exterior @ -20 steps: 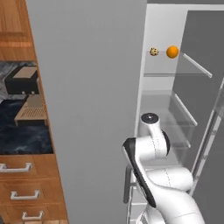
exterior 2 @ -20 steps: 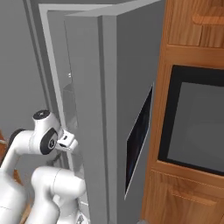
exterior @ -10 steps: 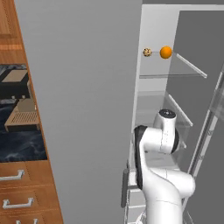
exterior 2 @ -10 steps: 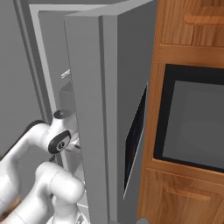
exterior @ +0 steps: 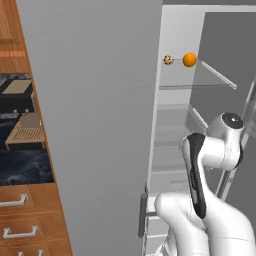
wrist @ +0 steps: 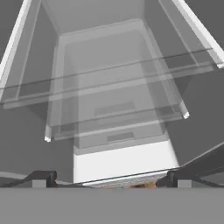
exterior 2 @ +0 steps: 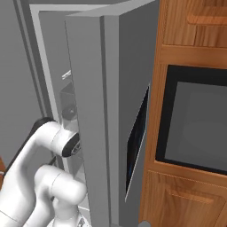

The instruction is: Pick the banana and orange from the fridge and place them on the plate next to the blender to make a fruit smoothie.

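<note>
- Fridge, tall and plain grey, stood open, its pale white inside showing at the right of the left base view.
- A small, smooth, bright orange ball of fruit sat on an upper clear glass shelf inside the fridge.
- A brown-speckled round lump lay just beside the orange, to its left, on the same shelf.
- The white robot arm with dark joints rose in front of the fridge opening, below the shelf that carried the fruit.
- In the right base view the grey fridge door stood ajar, with the arm's elbow to its left and a dark-glassed wall oven in wooden cabinets to its right.
- In the hand view the tool had its two dark finger tips set wide apart, with nothing between them.
- Beyond the tool lay clear shelves and a pale drawer of the fridge interior.
- At far left of the left base view, a dark marbled surface sat above wooden drawers.
</note>
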### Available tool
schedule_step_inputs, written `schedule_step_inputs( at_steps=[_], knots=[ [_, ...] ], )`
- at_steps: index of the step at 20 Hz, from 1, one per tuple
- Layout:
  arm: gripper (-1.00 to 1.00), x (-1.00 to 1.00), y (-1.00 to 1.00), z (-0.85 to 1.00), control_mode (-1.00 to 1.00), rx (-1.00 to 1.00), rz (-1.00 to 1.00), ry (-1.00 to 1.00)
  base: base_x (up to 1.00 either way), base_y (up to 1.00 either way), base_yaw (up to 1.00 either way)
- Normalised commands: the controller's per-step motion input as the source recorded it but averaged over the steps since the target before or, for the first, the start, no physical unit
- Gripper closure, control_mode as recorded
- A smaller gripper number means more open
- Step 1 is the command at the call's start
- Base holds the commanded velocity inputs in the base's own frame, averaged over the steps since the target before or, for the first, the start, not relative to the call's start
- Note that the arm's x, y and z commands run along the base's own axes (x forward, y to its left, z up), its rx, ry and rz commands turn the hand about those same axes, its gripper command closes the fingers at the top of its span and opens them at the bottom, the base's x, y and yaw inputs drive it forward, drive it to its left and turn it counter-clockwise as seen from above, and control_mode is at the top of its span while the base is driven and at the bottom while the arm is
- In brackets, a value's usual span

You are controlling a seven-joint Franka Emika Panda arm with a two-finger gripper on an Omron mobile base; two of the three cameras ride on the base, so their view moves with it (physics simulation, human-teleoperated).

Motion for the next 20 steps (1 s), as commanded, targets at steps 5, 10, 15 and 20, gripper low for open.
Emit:
schedule_step_inputs(
  at_steps=[5,10,15,20],
  knots=[
    [-1.0,0.04,0.0,1.0,-1.0,0.0,0.0,-0.26,0.0,0.0,0.0],
    [-1.0,0.03,0.35,0.97,-1.0,-0.06,-0.07,-0.19,0.0,0.0,0.0],
    [-1.0,0.0,0.31,0.78,-1.0,-0.09,-0.1,-0.04,0.0,0.0,0.0],
    [-1.0,-0.13,0.0,0.92,-1.0,-0.08,-0.09,-0.15,0.0,0.0,0.0]
  ],
)
